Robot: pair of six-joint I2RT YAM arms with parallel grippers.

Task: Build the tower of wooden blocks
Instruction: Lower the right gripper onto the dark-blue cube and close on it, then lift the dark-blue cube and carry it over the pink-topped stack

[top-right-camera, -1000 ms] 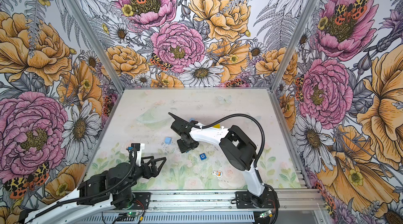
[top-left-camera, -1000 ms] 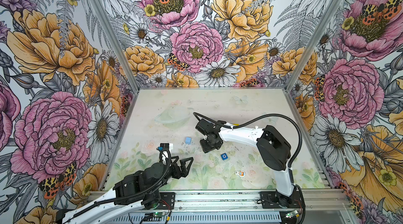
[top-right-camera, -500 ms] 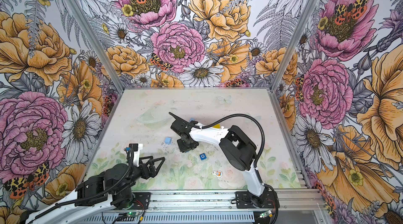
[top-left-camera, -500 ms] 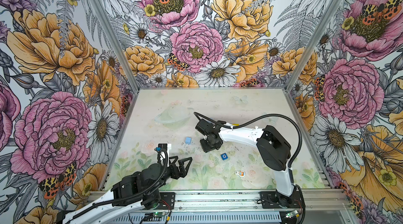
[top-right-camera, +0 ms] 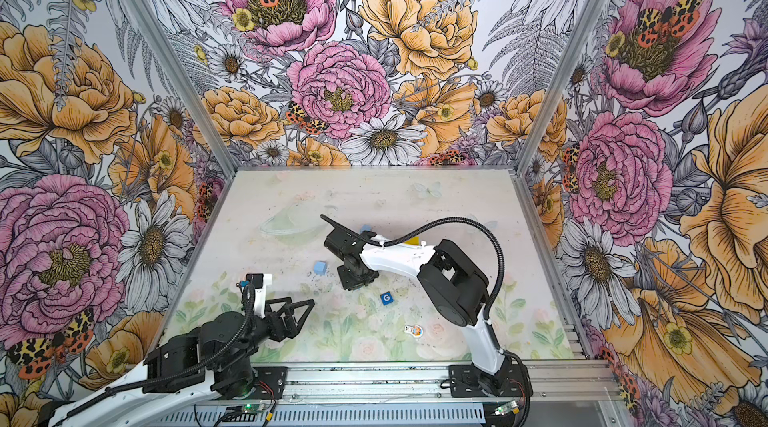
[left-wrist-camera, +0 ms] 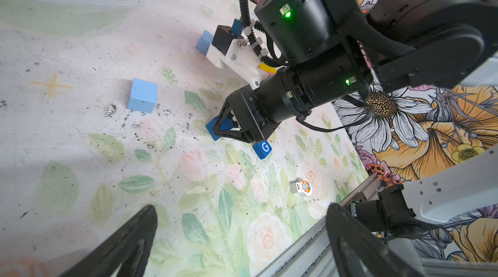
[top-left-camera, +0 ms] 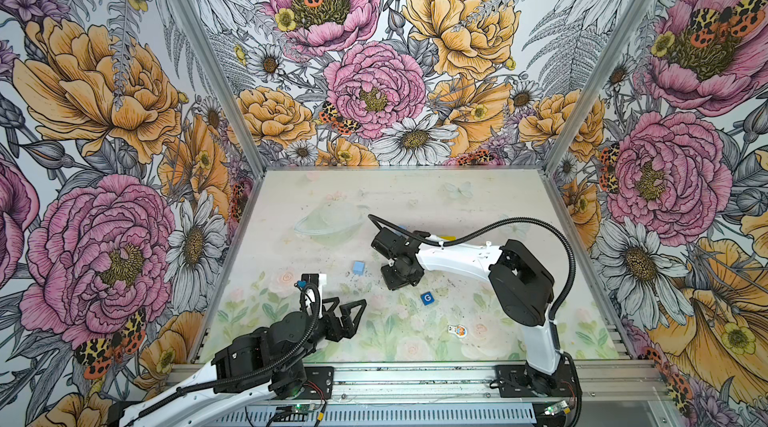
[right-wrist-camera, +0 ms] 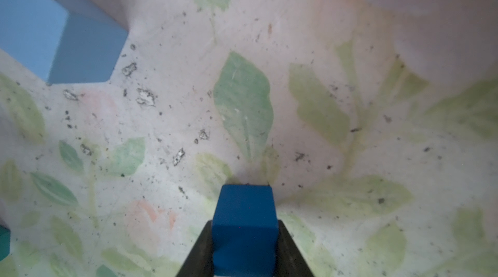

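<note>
My right gripper point(right-wrist-camera: 244, 256) is shut on a dark blue cube point(right-wrist-camera: 244, 224), low over the mat near the middle point(top-left-camera: 401, 279) point(top-right-camera: 357, 279). In the left wrist view the dark blue cube point(left-wrist-camera: 215, 127) sits at mat level between its fingers. A light blue cube point(top-left-camera: 358, 268) point(top-right-camera: 320, 268) point(left-wrist-camera: 142, 99) lies just left of it. The blue G cube point(top-left-camera: 427, 298) point(top-right-camera: 386, 298) point(left-wrist-camera: 262, 149) lies on the near side. Another light blue block point(top-left-camera: 402, 228) and a yellow block point(top-left-camera: 448, 238) peek out behind the right arm. No tower is in view. My left gripper point(top-left-camera: 351, 308) point(top-right-camera: 300, 304) point(left-wrist-camera: 239, 235) hovers open and empty at front left.
A flat white-and-orange cartoon figure point(top-left-camera: 457, 330) point(top-right-camera: 414, 331) point(left-wrist-camera: 303, 188) lies near the front. A faded dish-like shape is printed at the back left of the mat. A metal rail point(top-left-camera: 415, 379) runs along the front edge, and floral walls close in three sides.
The right gripper's jaws have narrowed onto the dark blue cube. The left arm has barely shifted and stays open.
</note>
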